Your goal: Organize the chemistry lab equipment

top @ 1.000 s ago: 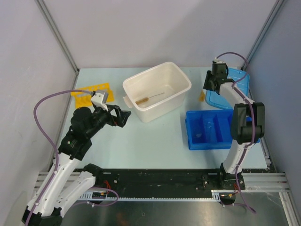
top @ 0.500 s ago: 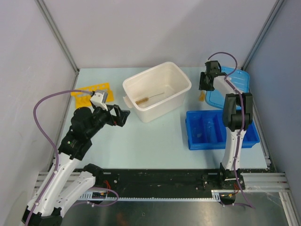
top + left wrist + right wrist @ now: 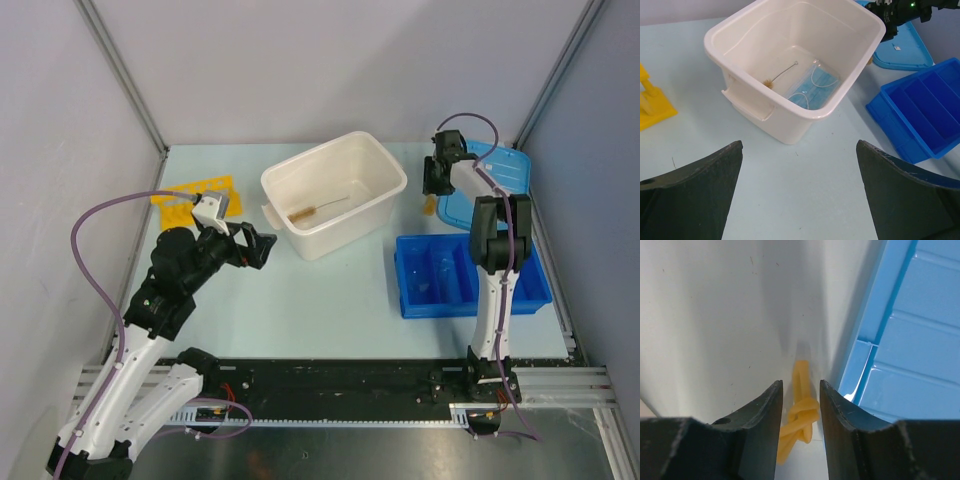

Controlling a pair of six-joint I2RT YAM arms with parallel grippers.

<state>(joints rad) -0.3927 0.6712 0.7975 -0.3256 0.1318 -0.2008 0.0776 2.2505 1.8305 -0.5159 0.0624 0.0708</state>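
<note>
Right claw: the right gripper [image 3: 431, 187] points down at the far right of the table [image 3: 330, 290], jaws narrowly apart and straddling the tiny amber piece [image 3: 429, 204]; not clenched on it.
Right claw contact: in the right wrist view the right gripper [image 3: 801, 390] has the amber piece [image 3: 801, 410] between its fingers [image 3: 762, 420]. The piece's knotted part lies close against one finger, and a sliver of gap shows at the other.
Left claw: the left gripper [image 3: 262, 247] is spread wide and released, holding nothing, near the white tub [image 3: 310, 155].
Amber piece, place: on the table just beside the edge of the blue lid [image 3: 500, 185], between lid and tub.
Around: a thin wire brush [image 3: 318, 209] lies inside the tub. The yellow tube rack [image 3: 195, 190] stands at far left, and the blue divided tray [image 3: 450, 275] sits near the right arm.
In the way: the lid's edge [image 3: 920, 340] runs close along one finger.
Only the left wrist shows: a blue face mask [image 3: 812, 90] at the tub's floor beside the brush [image 3: 782, 74].
Only the right wrist shows: the amber piece is looped and knotted.
</note>
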